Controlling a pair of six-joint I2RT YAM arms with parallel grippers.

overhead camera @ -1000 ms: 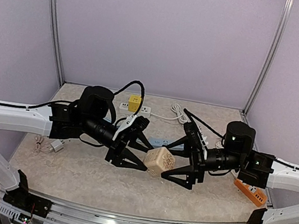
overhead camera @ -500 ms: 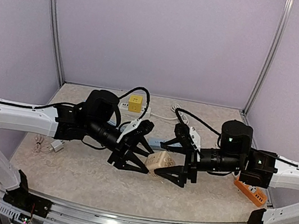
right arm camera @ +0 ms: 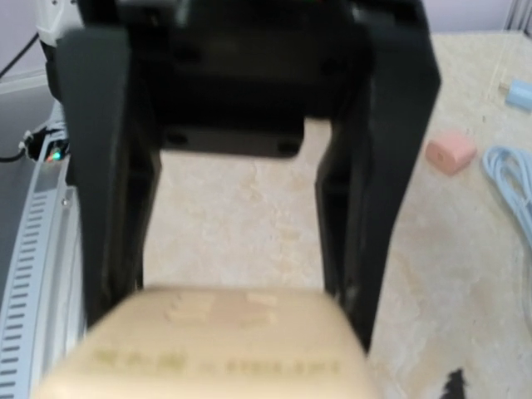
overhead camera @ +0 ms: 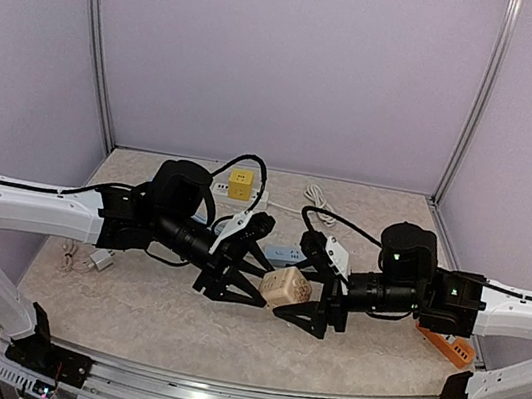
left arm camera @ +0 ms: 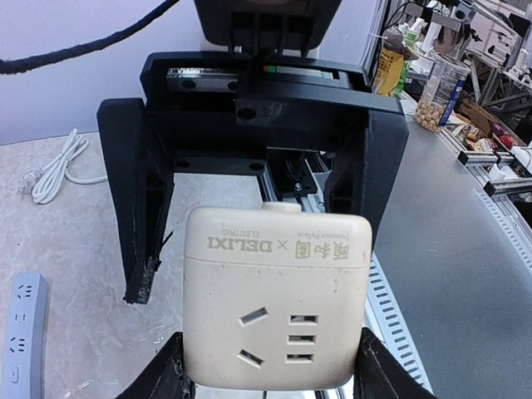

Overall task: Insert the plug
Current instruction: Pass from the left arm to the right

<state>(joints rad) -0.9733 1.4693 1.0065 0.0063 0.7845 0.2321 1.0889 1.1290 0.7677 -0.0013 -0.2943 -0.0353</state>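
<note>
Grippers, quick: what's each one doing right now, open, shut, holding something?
Left gripper: closed on the cream cube socket.
Right gripper: open wide, facing the socket, not gripping it.

White power strip (overhead camera: 258,198) at back of beige mat (overhead camera: 146,317), yellow cube socket (overhead camera: 239,184) sitting on it. White cable coil (overhead camera: 319,200) just right of strip. Blue strip (overhead camera: 288,255) nearer than it, slightly right. Orange strip (overhead camera: 446,342) far right, well apart. Small white adapter (overhead camera: 101,258) far left, thin cord (overhead camera: 70,252) looped beside. Pink adapter (right arm camera: 450,154) in right wrist view, position from strip unclear.
</note>
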